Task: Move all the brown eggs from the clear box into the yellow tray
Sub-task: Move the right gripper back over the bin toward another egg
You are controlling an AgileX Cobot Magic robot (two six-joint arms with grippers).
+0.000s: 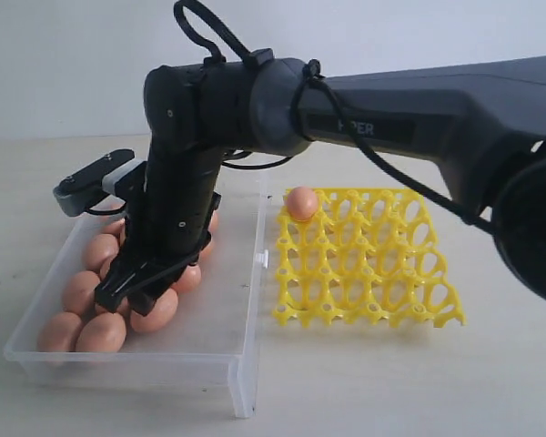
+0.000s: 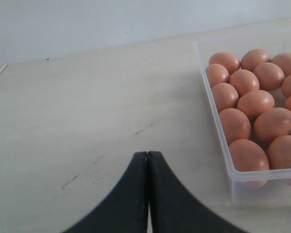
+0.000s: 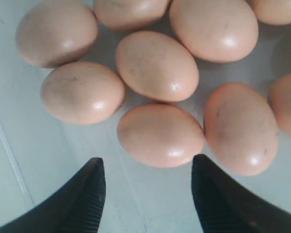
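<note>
Right gripper (image 3: 146,162) jaws apart, empty, low over brown eggs (image 3: 157,65) inside clear box (image 1: 227,300).
Eggs bunched along box wall far from yellow tray (image 1: 419,273); one egg (image 1: 301,203) seated in far tray corner cup on box side; left gripper (image 2: 148,154) clenched above table (image 2: 87,97) beside box.

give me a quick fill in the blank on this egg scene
The yellow tray holds exactly ___ of the brown eggs.
The right hand has its jaws ___ above eggs in the clear box.
The left hand has its jaws ___, outside the box.
Missing: one; open; shut.
</note>
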